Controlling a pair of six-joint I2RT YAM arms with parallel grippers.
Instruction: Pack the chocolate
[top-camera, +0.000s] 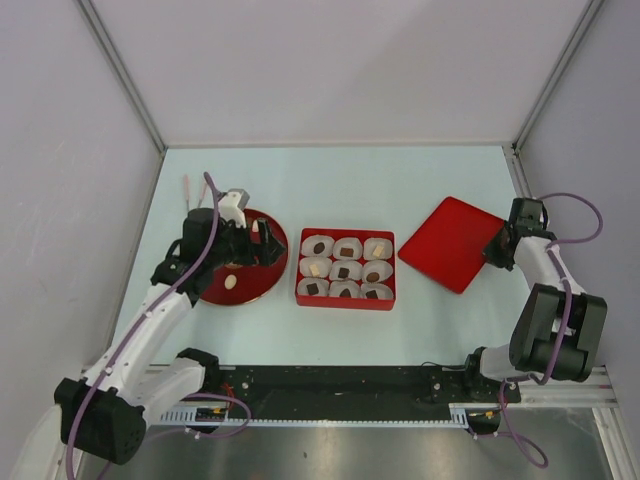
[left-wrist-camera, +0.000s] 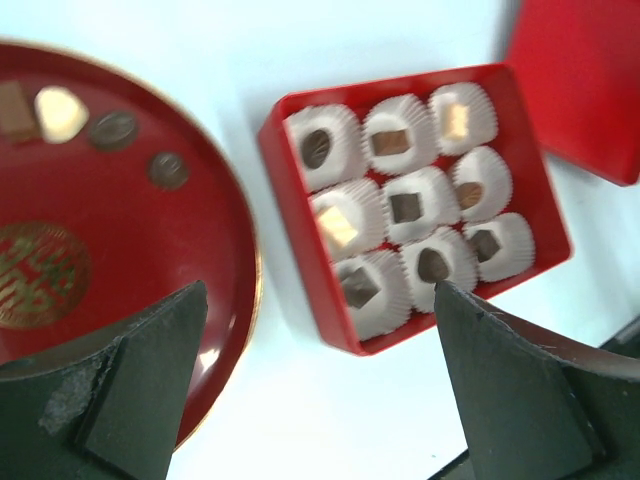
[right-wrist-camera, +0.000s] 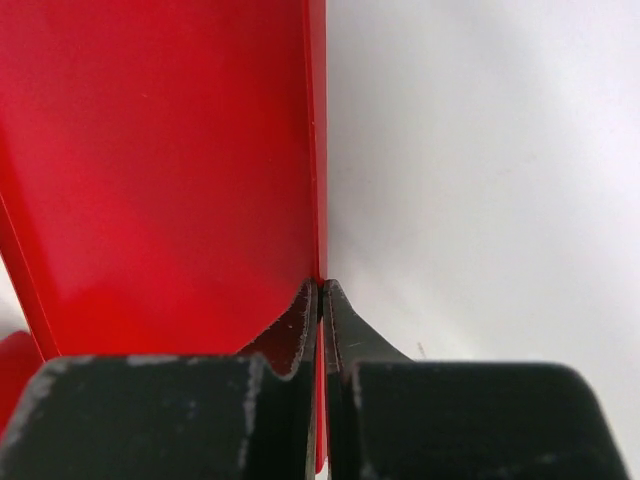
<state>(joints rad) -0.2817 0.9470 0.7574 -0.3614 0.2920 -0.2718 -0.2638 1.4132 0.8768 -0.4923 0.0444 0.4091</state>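
A red box (top-camera: 345, 302) at the table's middle holds white paper cups, each with a chocolate (left-wrist-camera: 406, 207) in it, dark or tan. A round red plate (top-camera: 262, 278) to its left carries a few loose chocolates (left-wrist-camera: 113, 129), one of them cream (top-camera: 231, 283). My left gripper (top-camera: 256, 247) hangs open and empty above the plate's right side; in the left wrist view (left-wrist-camera: 318, 300) its jaws stand wide apart over the gap between plate (left-wrist-camera: 120, 260) and box (left-wrist-camera: 290, 210). My right gripper (top-camera: 497, 250) is shut on the edge of the red lid (top-camera: 450, 243), and the right wrist view (right-wrist-camera: 321, 290) shows that edge pinched.
Pink-handled tongs (top-camera: 187, 188) lie at the back left behind the left arm. The lid (right-wrist-camera: 160, 150) sits to the right of the box and shows in the left wrist view (left-wrist-camera: 580, 80). White walls close in the table on three sides.
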